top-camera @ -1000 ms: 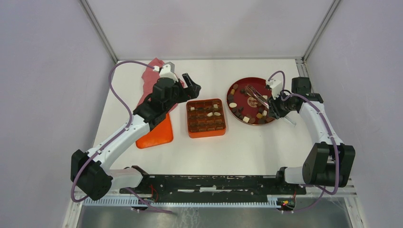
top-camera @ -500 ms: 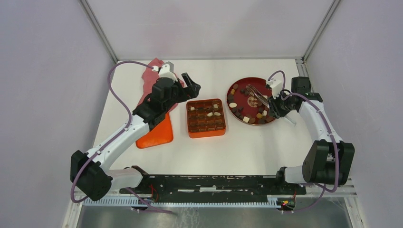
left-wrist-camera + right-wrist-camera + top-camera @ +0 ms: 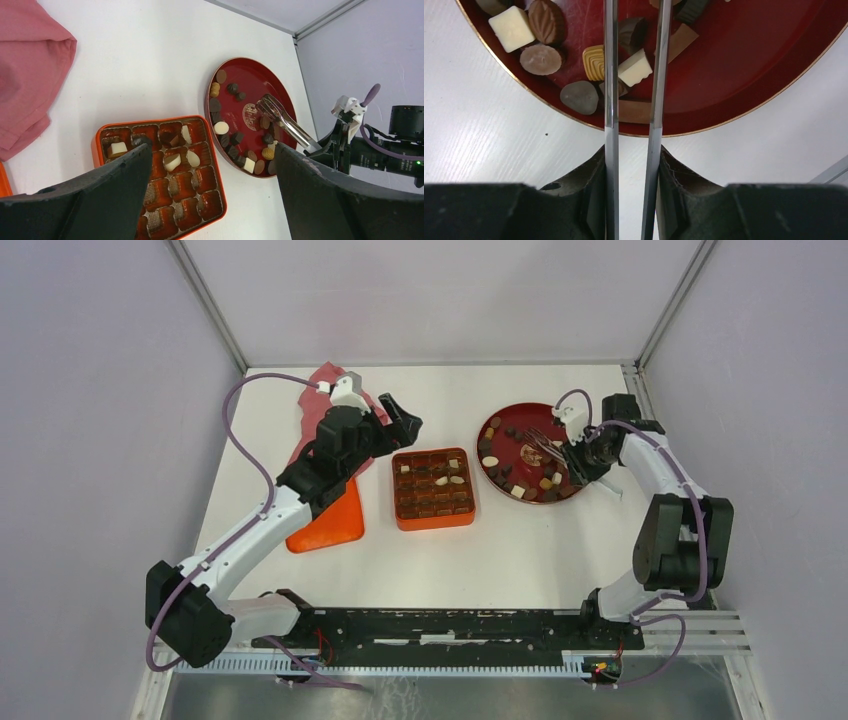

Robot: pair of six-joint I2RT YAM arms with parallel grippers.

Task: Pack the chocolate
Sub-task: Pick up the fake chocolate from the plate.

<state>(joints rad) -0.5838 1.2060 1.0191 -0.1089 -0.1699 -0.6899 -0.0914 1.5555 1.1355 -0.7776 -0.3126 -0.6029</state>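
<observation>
Landmark: orange box (image 3: 433,488), gridded, on the white table (image 3: 520,550). All places below are read from it.
Chocolate, loose: most of the chocolate (image 3: 519,490) lies on the red plate (image 3: 560,420) just right of the box. It is strung along the plate's rim on the box side, with a few pieces nearer the plate's middle.
Chocolate, packed: cream and dark pieces sit in cells of the box's far half. Cannot tell whether the other cells are filled.
Right gripper (image 3: 583,462): clamped on metal tongs (image 3: 540,445), one finger outside each arm. It sits past the plate, on the side away from the box.
Chocolate vs right gripper: the pieces lie ahead of the fingers, under the tongs. In the wrist view a cream block (image 3: 634,67) shows in the gap between the two arms, and a tan ribbed piece (image 3: 594,62) lies just outside one arm. Contact cannot be told, nor whether the tips hold anything.
Left gripper (image 3: 400,420): jaws spread wide, empty, hanging by the box's far-left corner. In its wrist view the boxed pieces lie below, between its fingers.
In the way: the tongs cross over several plate pieces.
Surroundings: pink cloth (image 3: 325,390) far-left of the box; orange flat lid (image 3: 325,520) left of it, under the left arm.
Orientation: the pieces share no heading, and the round ones have no long axis. The cream block sits skewed to the tongs. A leaf-shaped brown piece (image 3: 549,20) runs roughly parallel to them.
</observation>
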